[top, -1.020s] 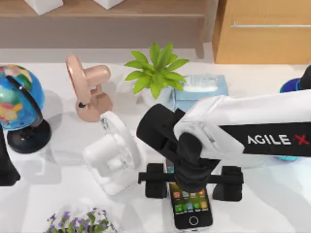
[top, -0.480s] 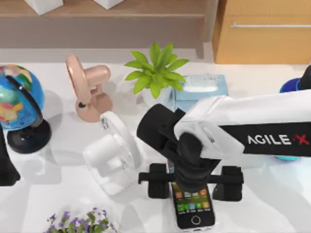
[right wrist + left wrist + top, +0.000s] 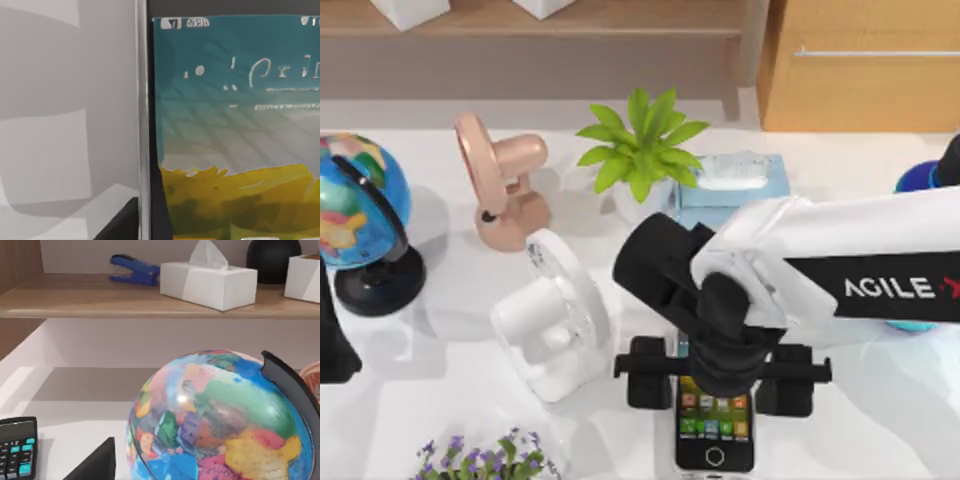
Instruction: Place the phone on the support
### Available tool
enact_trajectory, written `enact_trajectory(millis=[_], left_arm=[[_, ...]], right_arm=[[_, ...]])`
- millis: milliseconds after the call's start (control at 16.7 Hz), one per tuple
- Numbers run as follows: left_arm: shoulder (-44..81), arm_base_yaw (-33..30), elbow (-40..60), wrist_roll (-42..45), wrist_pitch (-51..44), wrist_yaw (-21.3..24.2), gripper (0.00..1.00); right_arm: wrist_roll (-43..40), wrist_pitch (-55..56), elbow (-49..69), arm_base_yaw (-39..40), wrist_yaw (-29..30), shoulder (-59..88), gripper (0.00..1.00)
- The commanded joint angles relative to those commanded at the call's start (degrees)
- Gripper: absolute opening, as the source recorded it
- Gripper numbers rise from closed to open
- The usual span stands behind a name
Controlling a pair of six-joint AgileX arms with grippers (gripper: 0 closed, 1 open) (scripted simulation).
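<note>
Top view: the right gripper (image 3: pixel 718 372) hangs directly over the phone (image 3: pixel 715 432), its fingers (image 3: pixel 648 372) closed in on either side of the handset and up against its silver edges. The phone lies flat on the white table (image 3: pixel 450 370) at the near edge, screen up, home button nearest the camera. Compared with one second ago, the right arm and gripper have shifted slightly toward the right. The left arm stays parked at the left edge beside the globe (image 3: pixel 355 215).
</note>
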Motion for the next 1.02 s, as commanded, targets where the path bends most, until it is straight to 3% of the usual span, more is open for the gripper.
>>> enact_trajectory(millis=[840, 1020], left_arm=[[0.00, 0.00, 0.00, 0.00, 0.00, 0.00, 1.00], [0.00, 0.00, 0.00, 0.00, 0.00, 0.00, 1.00]], right_arm=[[-0.11, -4.15, 4.79, 0.44, 0.73, -1.71, 0.00], [-3.10, -4.77, 5.16, -2.82, -0.10, -3.94, 0.00]])
